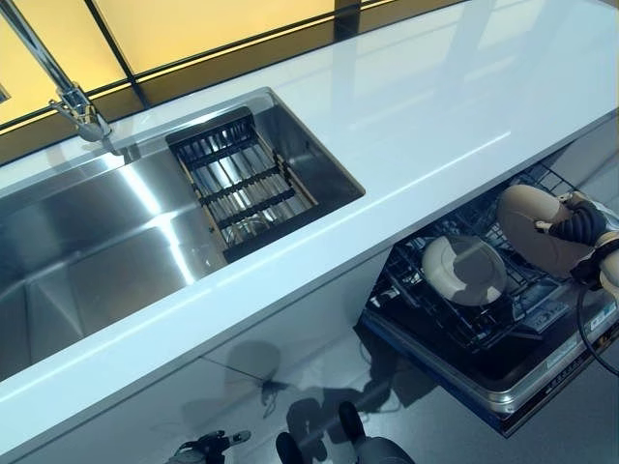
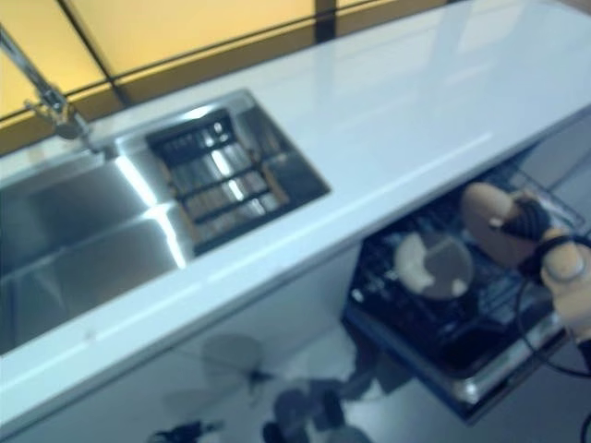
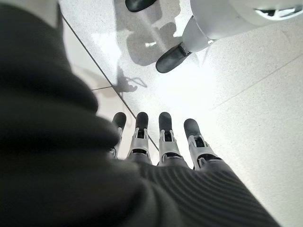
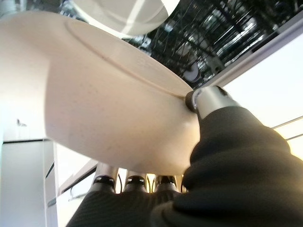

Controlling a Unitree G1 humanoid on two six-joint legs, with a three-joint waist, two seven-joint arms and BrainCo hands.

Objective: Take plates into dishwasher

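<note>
My right hand (image 1: 580, 224) pinches a beige plate (image 1: 527, 227) by its rim, thumb (image 4: 208, 99) on one face and fingers (image 4: 135, 182) under the other. The plate (image 4: 109, 109) is tilted above the right part of the pulled-out dishwasher rack (image 1: 542, 372). A second pale plate (image 1: 462, 269) lies in the rack to its left, and its edge (image 4: 123, 14) shows in the right wrist view. My left hand (image 3: 165, 137) hangs low by the floor with straight fingers and holds nothing.
A white counter (image 1: 435, 106) runs above the dishwasher. A steel sink (image 1: 97, 242) with a dark slatted insert (image 1: 242, 179) and a faucet (image 1: 58, 82) sits at the left. My own dark feet (image 3: 173, 56) stand on the floor nearby.
</note>
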